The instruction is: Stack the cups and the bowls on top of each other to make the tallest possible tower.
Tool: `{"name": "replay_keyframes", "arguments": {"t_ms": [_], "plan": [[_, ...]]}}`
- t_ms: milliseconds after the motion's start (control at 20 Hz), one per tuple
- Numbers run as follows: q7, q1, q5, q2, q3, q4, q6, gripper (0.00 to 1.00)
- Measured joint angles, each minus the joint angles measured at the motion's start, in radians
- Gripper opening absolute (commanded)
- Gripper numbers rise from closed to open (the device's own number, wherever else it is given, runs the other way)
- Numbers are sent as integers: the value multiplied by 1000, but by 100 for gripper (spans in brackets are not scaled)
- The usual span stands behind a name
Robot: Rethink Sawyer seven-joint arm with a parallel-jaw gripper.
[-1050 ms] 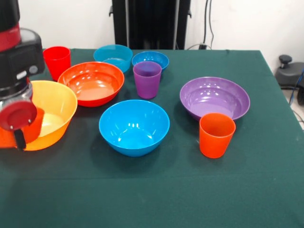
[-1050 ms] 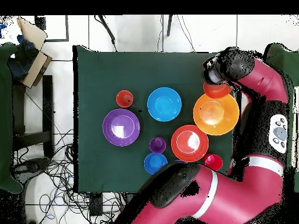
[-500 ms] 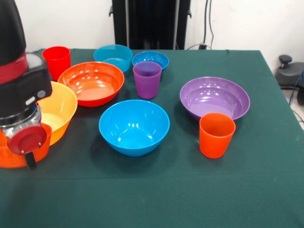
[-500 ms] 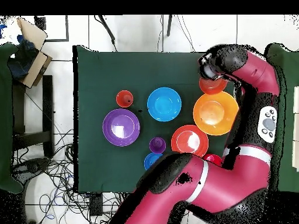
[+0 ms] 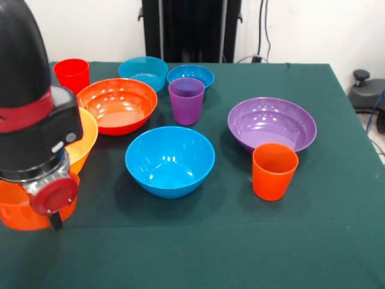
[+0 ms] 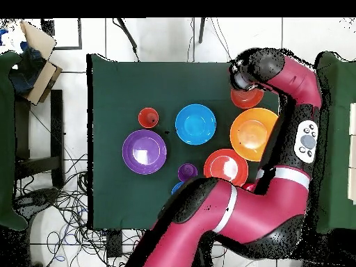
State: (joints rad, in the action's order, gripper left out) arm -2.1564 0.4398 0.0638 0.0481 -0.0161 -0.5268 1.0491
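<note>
Bowl is gripped under gripper [image 5: 55, 218] head. Gripper on small orange bowl [image 5: 21, 208] at table [image 5: 240, 253] edge beside yellow-orange bowl [image 5: 84, 141]. No tower yet; likely first pick. Next: lower bowl to table, clear of larger one.

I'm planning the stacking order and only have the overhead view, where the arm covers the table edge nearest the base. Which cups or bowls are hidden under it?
Observer: The red cup stands upright there, near the table's corner, just behind the large orange-red bowl.
Operator: Any bowls hidden too?
Observer: Yes. A small teal bowl sits open side up along that same edge, right beside the small blue bowl.
Operator: Is anything nested in those two?
Observer: No, both bowls are empty.
</note>
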Motion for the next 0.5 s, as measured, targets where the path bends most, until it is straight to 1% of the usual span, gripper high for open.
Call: {"name": "replay_keyframes", "arguments": {"t_ms": [400, 500], "plan": [[0, -32, 5, -56, 4, 80, 28, 0], [0, -35, 6, -61, 4, 86, 30, 0]]}}
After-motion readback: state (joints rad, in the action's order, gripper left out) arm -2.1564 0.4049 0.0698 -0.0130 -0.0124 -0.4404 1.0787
